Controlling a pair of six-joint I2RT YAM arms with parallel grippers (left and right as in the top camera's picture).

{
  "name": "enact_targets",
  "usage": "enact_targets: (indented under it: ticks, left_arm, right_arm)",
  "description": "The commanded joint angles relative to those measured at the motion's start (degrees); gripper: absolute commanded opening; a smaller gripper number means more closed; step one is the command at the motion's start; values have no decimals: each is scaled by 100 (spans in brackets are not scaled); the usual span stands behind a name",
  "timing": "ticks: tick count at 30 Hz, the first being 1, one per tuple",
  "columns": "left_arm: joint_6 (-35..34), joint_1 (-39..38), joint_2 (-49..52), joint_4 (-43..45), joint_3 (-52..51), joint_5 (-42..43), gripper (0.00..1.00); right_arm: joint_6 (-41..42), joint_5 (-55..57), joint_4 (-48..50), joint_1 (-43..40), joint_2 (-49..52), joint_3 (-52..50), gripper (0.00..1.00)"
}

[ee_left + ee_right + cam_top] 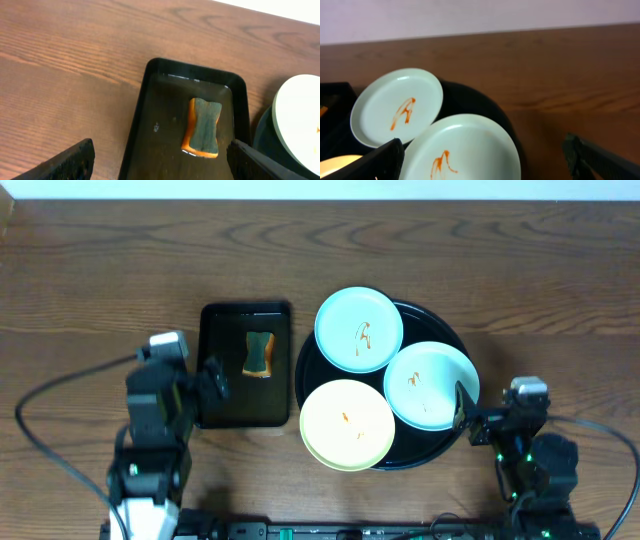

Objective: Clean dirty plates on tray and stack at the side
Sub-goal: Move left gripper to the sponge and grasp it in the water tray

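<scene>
Plates all carry orange sauce and sit on the round black tray (437,323): far mint plate (359,330), near mint plate (430,385) and yellow plate (347,424), none of them stacked at the side yet. The left hand (160,167) hangs spread wide and empty over the left edge of the small rectangular tray (225,390), where the sponge (202,127) lies in what looks like water. The right hand (485,162) is wide and empty too, just beside the near mint plate. Biggest worry, probably: the yellow and far mint plates overhang the tray's rim, so pressing down with the sponge could tip one onto the worktop (100,270). A wet sponge may drip, and slick plastic rims could slip out of a pinch.
</scene>
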Motion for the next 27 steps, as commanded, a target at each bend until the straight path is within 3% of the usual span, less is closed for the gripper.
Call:
enact_targets:
  ticks: [1, 8, 12, 15, 21, 27]
  left_arm:
    - [-28, 22, 839, -348, 953, -7, 85]
    - [-31, 22, 2179, -1705, 2358, 136, 85]
    - [-33, 22, 2433, -2024, 2446, 424, 86]
    - [-33, 24, 2433, -2253, 2446, 426, 85]
    - [-33, 24, 2433, -2256, 2444, 426, 85]
    - [-116, 7, 2509, -1158, 2435, 595, 85]
  right_arm:
    - [114, 85, -308, 83, 981, 901, 99]
    - [59, 85, -1703, 74, 2977, 2691, 99]
    - [-756, 101, -2763, 74, 4048, 3635, 99]
    - [-828, 70, -3091, 74, 4413, 3976, 99]
    - [-813, -442, -3062, 74, 4498, 4035, 99]
    - [-813, -433, -3040, 74, 4503, 4035, 99]
